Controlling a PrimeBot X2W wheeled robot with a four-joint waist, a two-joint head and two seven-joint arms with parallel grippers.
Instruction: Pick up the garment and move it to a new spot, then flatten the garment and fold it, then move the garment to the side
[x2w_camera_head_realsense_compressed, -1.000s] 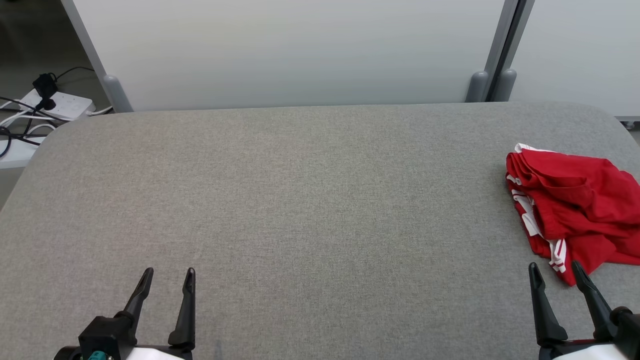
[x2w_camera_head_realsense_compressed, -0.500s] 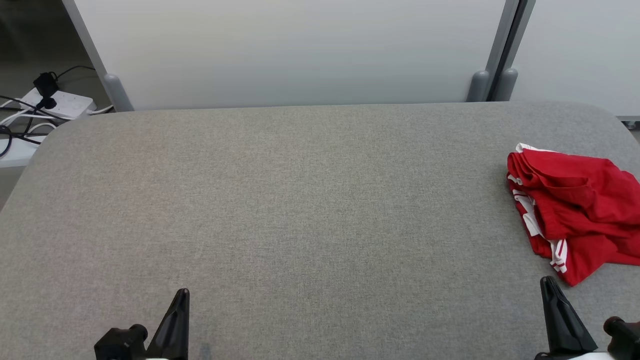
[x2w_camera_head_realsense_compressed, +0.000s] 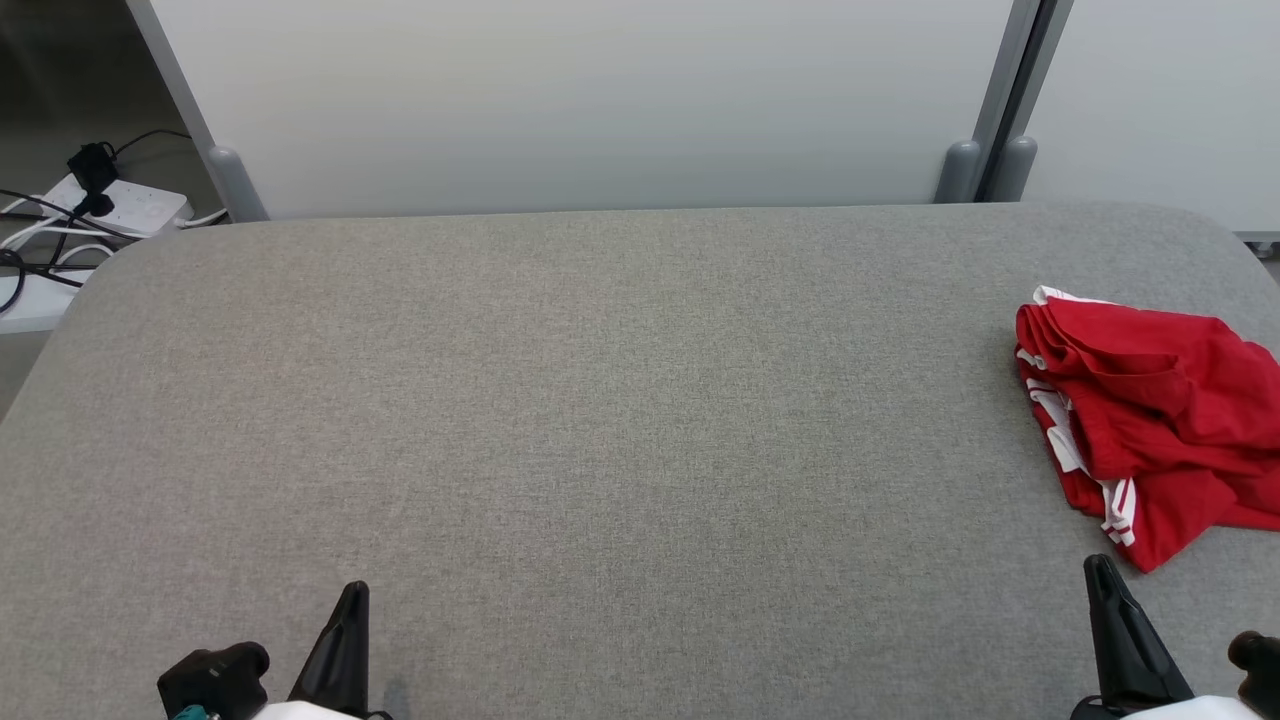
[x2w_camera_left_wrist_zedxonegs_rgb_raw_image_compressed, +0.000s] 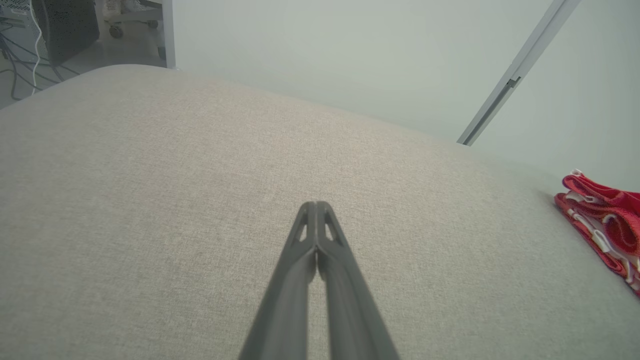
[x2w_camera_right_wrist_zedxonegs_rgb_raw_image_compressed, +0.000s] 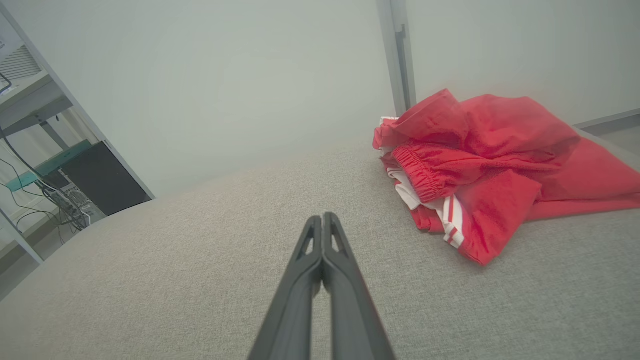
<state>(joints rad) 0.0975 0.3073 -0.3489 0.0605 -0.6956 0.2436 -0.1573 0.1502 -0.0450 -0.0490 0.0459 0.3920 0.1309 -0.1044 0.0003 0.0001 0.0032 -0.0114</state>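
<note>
This looks like a lab or office test room rather than a home. Pale partition panels (x2w_camera_head_realsense_compressed: 580, 100) on grey metal posts (x2w_camera_head_realsense_compressed: 1003, 100) close off the space behind a wide counter (x2w_camera_head_realsense_compressed: 600, 400) covered in grey fabric. A white power strip (x2w_camera_head_realsense_compressed: 130, 208) with black cables (x2w_camera_head_realsense_compressed: 20, 270) lies on the floor, and a black computer tower (x2w_camera_right_wrist_zedxonegs_rgb_raw_image_compressed: 102, 177) stands beside shelving (x2w_camera_right_wrist_zedxonegs_rgb_raw_image_compressed: 35, 97) trailing more wires.

The left pincer (x2w_camera_head_realsense_compressed: 352, 596) and right pincer (x2w_camera_head_realsense_compressed: 1098, 568) each carry 2 long matte-black tapering fingers (x2w_camera_left_wrist_zedxonegs_rgb_raw_image_compressed: 300, 260) with triangular cut-outs near the tips, mounted on white forearm shells (x2w_camera_head_realsense_compressed: 1185, 708); black knobs (x2w_camera_head_realsense_compressed: 215, 668) sit alongside.
</note>
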